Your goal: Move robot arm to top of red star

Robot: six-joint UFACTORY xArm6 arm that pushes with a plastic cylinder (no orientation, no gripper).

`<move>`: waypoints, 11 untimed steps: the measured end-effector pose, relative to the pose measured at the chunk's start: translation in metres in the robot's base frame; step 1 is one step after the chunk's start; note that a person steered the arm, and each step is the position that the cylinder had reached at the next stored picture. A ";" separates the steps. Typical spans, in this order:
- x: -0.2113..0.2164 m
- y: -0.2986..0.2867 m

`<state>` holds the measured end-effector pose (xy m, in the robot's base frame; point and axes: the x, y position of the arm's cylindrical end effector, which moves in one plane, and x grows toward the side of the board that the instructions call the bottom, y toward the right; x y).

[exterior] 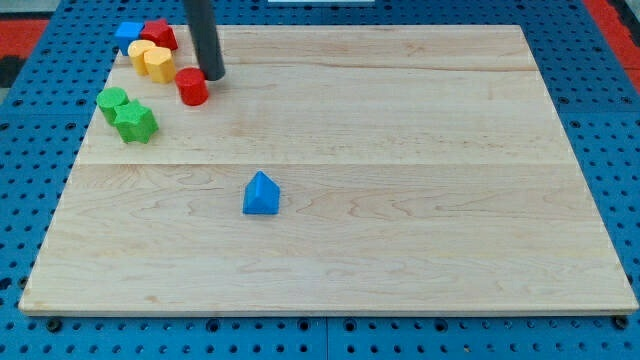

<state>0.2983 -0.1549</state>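
My tip [214,75] sits just right of the red cylinder [192,87]; I have no jaws, only a rod. The red star [160,35] lies at the surface's [400,150] top-left, left of the rod, touching the yellow blocks [152,59].

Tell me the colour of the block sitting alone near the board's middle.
Blue: the lone house-shaped block, seen clearly in the camera view, far from my tip.

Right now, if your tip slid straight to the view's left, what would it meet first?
Probably the red cylinder, just left of and slightly below my tip. If it slips past above it, the yellow block comes next; depth is unclear.
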 end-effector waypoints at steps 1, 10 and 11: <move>0.029 -0.010; -0.106 -0.046; -0.107 -0.051</move>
